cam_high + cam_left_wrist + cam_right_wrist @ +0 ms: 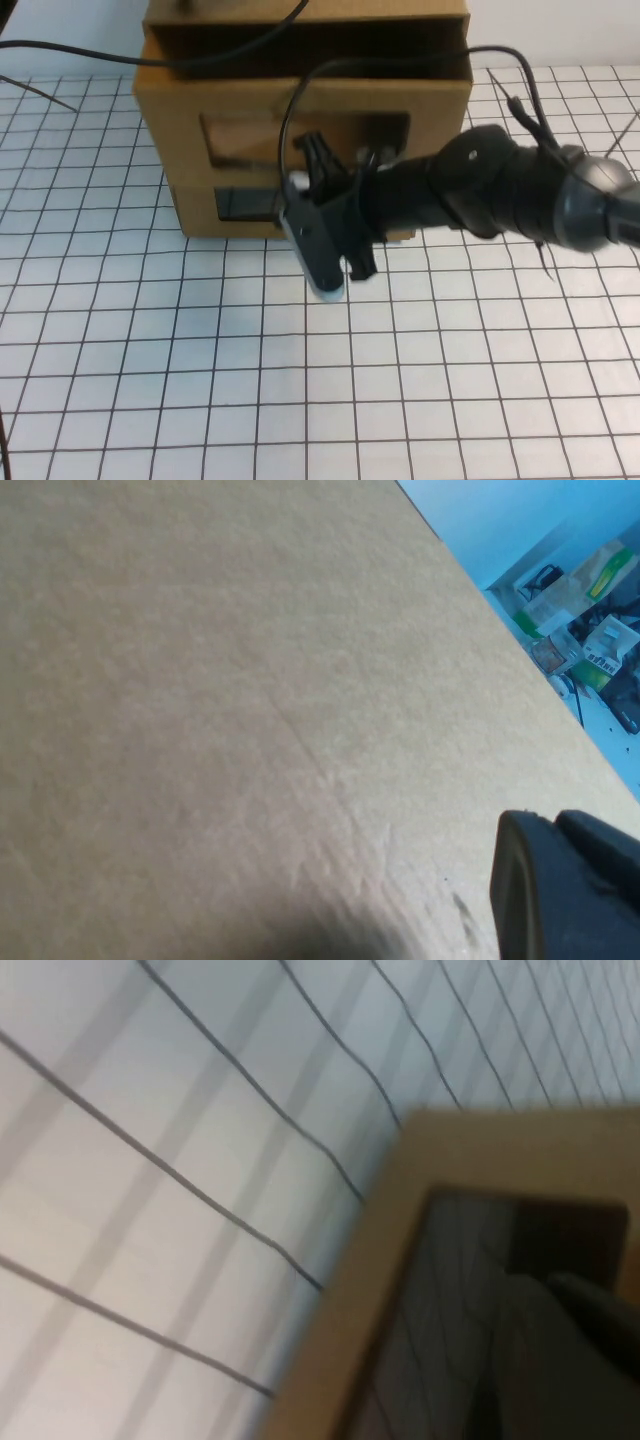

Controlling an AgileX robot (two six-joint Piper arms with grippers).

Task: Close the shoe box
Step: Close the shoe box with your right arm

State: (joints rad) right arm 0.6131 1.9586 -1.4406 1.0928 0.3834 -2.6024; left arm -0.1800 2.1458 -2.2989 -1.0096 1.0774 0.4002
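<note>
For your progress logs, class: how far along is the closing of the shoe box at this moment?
Not finished, seemingly. Done: the right gripper has reached the shoe box front, by its window. In hand: it looks poised to push there. Left: whether the box is fully shut cannot be judged. The left gripper sits against plain cardboard.

White table with a black grid

The table [200,360] has a white top with thin black grid lines. The brown cardboard shoe box [190,150] stands directly on it, at the far side.

No text, label or number is legible on anything in view
</note>
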